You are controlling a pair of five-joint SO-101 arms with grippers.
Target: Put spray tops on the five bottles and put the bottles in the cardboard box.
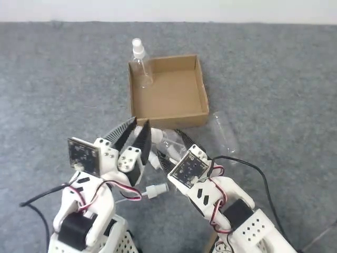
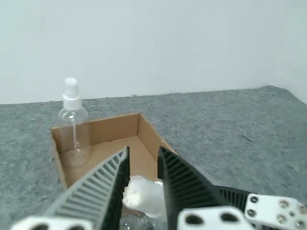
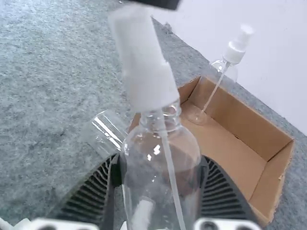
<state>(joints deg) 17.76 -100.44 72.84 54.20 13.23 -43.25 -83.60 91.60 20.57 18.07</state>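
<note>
Right claw (image 3: 158, 194) clamped round clear plastic bottle (image 3: 160, 148); left claw (image 2: 143, 158) part shut just above white spray top (image 3: 144, 72), askew on neck. Likely risk: tilt causing cross-threading, bottle twisting in grip.

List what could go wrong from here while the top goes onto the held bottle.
The spray top looks tilted on the bottle, so it may jam or thread crooked.
The bottle in the right gripper could slip as the left gripper presses down.
The spare bottle lying beside the box might get knocked and roll.
</note>
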